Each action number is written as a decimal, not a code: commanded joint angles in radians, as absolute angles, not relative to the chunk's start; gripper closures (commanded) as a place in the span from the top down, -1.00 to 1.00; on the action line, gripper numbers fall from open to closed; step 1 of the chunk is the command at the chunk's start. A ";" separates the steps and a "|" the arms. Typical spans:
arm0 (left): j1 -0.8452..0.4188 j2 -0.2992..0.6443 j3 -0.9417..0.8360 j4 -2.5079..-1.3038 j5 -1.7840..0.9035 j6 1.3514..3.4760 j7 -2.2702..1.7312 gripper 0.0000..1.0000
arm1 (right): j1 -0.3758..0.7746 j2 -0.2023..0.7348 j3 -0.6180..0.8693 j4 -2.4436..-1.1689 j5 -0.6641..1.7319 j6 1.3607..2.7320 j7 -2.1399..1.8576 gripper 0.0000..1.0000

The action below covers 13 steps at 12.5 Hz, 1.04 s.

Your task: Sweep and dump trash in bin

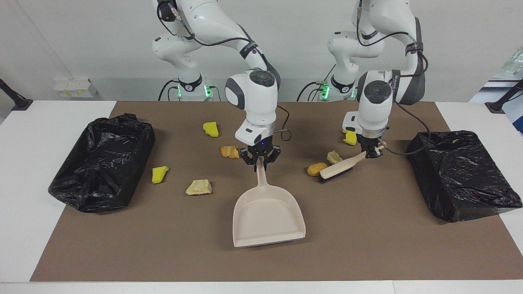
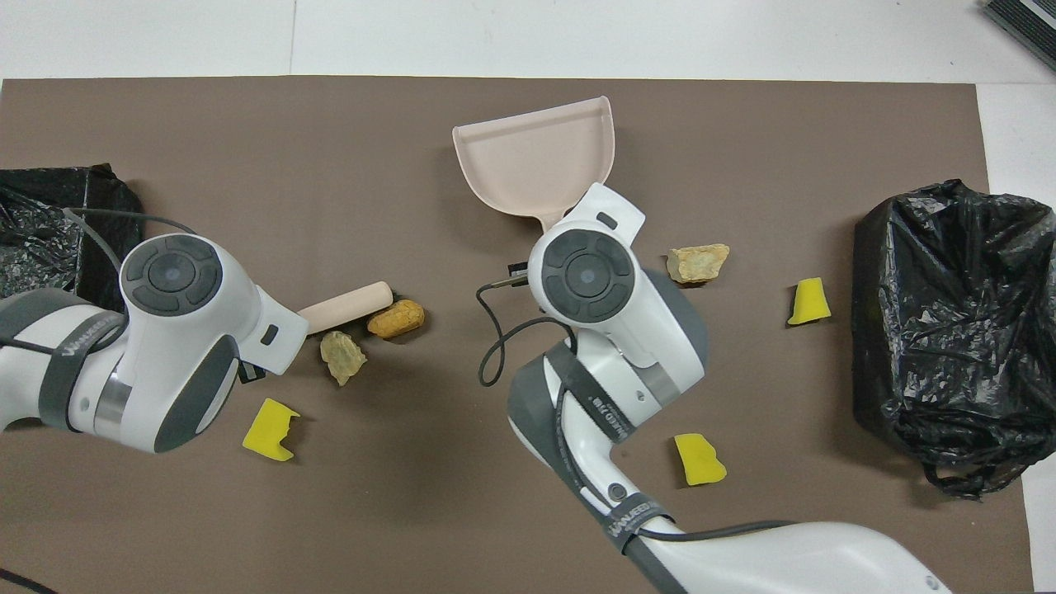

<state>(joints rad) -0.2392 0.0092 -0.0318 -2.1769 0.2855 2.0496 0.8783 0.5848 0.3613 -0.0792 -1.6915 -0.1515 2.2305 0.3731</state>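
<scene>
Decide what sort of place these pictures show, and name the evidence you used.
Probably a robotics lab test bench: two white robot arms fixed at a white table, a brown mat laid out with staged scraps, and bag-lined bins at each end.

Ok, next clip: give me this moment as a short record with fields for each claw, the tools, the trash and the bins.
left claw: shut on brush handle
right claw: shut on dustpan handle
brush: bristles on the mat, against the orange-brown lump
dustpan: empty, mouth pointing away from the robots
trash: seven pieces, all on the mat, none in the pan
pale lump: beside the brush, on its robot side
bins: black-bagged bin at the left arm's end, another at the right arm's end
</scene>
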 commanded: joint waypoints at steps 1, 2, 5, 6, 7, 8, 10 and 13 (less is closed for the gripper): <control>-0.250 -0.121 -0.021 -2.224 0.305 1.955 0.865 -1.00 | 0.528 0.321 -0.064 -1.709 -0.140 2.162 0.121 -1.00; -0.239 -0.170 -0.020 -2.227 0.304 1.891 0.832 -1.00 | 0.519 0.318 -0.066 -1.713 -0.140 2.131 0.044 -1.00; -0.225 -0.241 -0.021 -2.265 0.304 1.757 0.634 -1.00 | 0.511 0.296 -0.069 -1.724 -0.147 2.043 -0.205 -1.00; -0.225 -0.273 -0.021 -2.307 0.304 1.755 0.548 -1.00 | 0.499 0.279 -0.069 -1.736 -0.147 2.037 -0.289 -1.00; -0.224 -0.319 -0.021 -2.365 0.302 1.755 0.446 -1.00 | 0.482 0.256 -0.069 -1.761 -0.150 2.034 -0.370 -1.00; -0.222 -0.366 -0.020 -2.423 0.302 1.756 0.358 -1.00 | 0.479 0.239 -0.069 -1.784 -0.153 2.036 -0.450 -1.00; -0.192 -0.425 -0.020 -2.485 0.302 1.726 0.194 -1.00 | 0.488 0.232 -0.069 -1.795 -0.156 2.036 -0.605 -1.00; -0.192 -0.494 -0.018 -2.566 0.287 1.681 -0.044 -1.00 | 0.479 0.221 -0.066 -1.819 -0.146 2.034 -0.890 -1.00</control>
